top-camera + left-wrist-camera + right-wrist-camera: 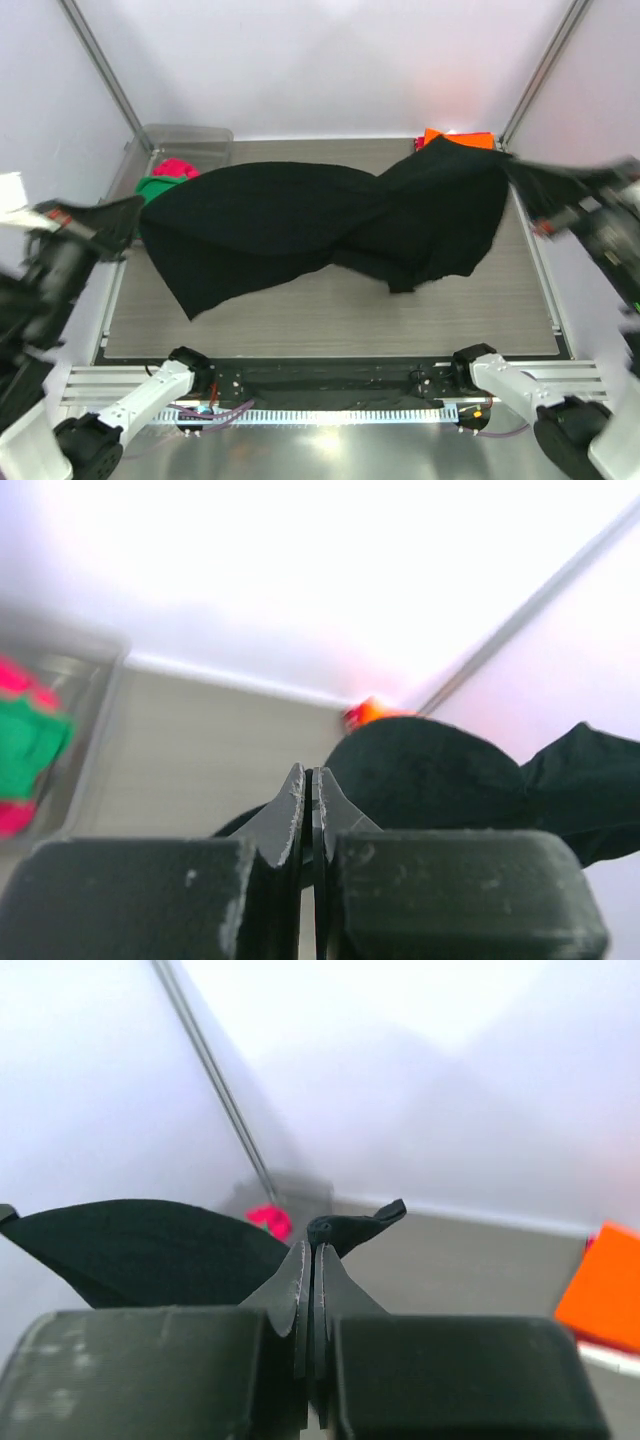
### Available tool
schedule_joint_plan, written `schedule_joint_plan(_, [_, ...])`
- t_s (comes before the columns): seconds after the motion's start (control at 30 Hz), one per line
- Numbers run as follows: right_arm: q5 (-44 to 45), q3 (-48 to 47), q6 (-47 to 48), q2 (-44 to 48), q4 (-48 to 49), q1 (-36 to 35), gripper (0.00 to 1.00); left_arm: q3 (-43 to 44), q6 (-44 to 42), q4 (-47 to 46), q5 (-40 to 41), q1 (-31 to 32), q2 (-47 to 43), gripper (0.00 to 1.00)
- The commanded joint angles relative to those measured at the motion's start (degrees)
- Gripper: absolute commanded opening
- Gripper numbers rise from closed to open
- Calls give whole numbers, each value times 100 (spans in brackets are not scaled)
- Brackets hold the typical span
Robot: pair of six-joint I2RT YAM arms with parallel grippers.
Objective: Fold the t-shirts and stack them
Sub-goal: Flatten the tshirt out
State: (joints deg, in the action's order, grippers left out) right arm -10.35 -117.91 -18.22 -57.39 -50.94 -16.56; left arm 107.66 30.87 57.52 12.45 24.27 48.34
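Note:
A black t-shirt point(320, 225) hangs twisted and stretched above the grey table point(330, 315), all of it high in the air. My left gripper point(128, 215) is shut on its left end at the table's left edge. My right gripper point(530, 188) is shut on its right end at the far right. In the left wrist view the jaws point(312, 782) are pressed together on dark cloth, and the shirt point(440, 780) billows beyond them. In the right wrist view the jaws point(313, 1252) pinch a black fabric tip point(352, 1228), with the rest of the shirt point(140, 1250) to the left.
A clear bin point(190, 140) at the back left holds red and green shirts point(165, 178). An orange shirt point(460, 138) lies at the back right corner. White walls and metal posts enclose the table.

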Motion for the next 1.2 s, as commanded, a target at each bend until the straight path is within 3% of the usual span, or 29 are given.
schedule_joint_plan(0.0, [-169,-538,178,622,181,-32,1,404,-319,-530,-803,-28,-359,0])
schedule_joint_plan(0.27, [322,-2183,117,834,-399,-190,1,1318,-266,-707,-919,-19,-641,0])
schedule_joint_plan(0.4, [1347,-2280,274,834,-373,-400,1,1486,-170,-759,-920,-19,-457,0])
schedule_joint_plan(0.6, [2571,-1895,714,282,57,-1007,1,1347,-169,-733,-305,-28,96,0])
schedule_joint_plan(0.7, [3546,-1438,1090,-219,513,-1540,1,891,-169,-864,368,-19,456,0])
schedule_joint_plan(0.73, [4227,-1341,1258,-377,628,-1744,1,793,-161,-874,590,-28,657,0])
schedule_joint_plan(0.87, [5226,-761,2146,-1605,1497,-2194,1,301,-239,-935,1233,-28,1360,0])
schedule_joint_plan(0.9, [5175,-664,2208,-1879,1682,-2124,1,-48,-274,-1031,1303,-28,1484,0])
schedule_joint_plan(0.93, [4896,-646,1921,-2108,1692,-1488,1,-234,-336,-1258,1461,-28,1607,0])
schedule_joint_plan(0.97, [3919,-576,1623,-2293,1797,-1082,1,-445,-354,-1400,1523,-37,1835,0])
schedule_joint_plan(1.0, [3613,-184,1402,-2643,1963,-747,1,-813,-380,-1532,1532,-158,2037,0])
schedule_joint_plan(1.1, [3208,643,1023,-3555,2761,63,1,-1411,-372,-1918,1236,-658,2913,0])
schedule_joint_plan(1.17, [2917,603,681,-4330,2922,537,1,-1572,-319,-2191,919,-932,3521,0])
